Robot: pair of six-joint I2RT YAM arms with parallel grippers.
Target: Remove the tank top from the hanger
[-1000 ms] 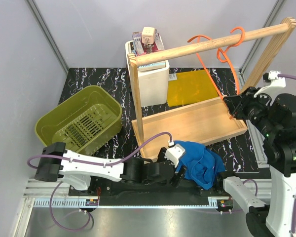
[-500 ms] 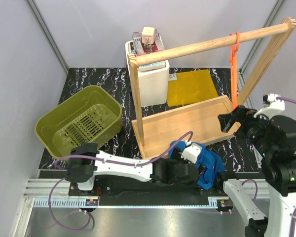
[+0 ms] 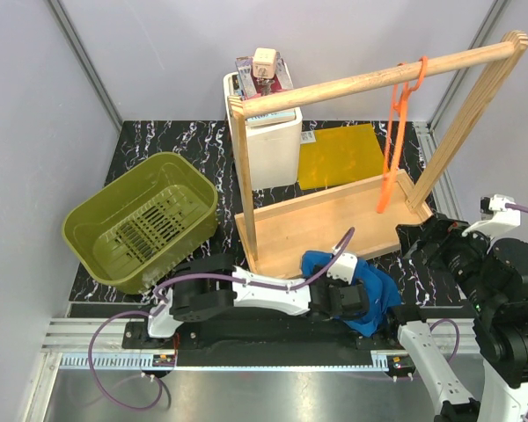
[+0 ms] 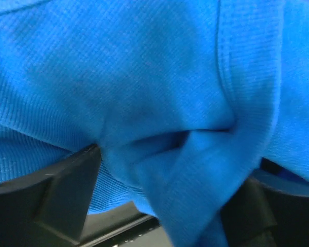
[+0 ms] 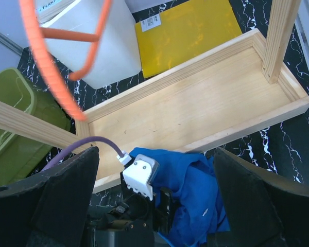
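The blue tank top [image 3: 370,294] lies crumpled on the table's near edge, in front of the wooden tray, clear of the hanger. My left gripper [image 3: 350,299] is pressed into it. In the left wrist view blue fabric [image 4: 159,87] fills the frame, and a bunched fold sits between the two dark fingers [image 4: 67,190]. The orange hanger [image 3: 394,141] hangs bare from the wooden rail [image 3: 352,85], tilted, and shows blurred at upper left as the hanger [image 5: 44,62] in the right wrist view. My right gripper [image 3: 420,242] hovers open and empty at the tray's right end, well above the tank top [image 5: 195,180].
A wooden tray [image 3: 334,220] carries the rail's two posts. Left of it sits a green basket [image 3: 145,220]. Behind it are a white box [image 3: 271,141] with items on top and a yellow mat [image 3: 343,154]. The left arm's purple cable [image 3: 326,259] loops over the tray's front edge.
My right gripper let go of the hanger and drew back toward the near right. The hanger swung free on the rail. My left gripper slid right onto the tank top and narrowed its jaws.
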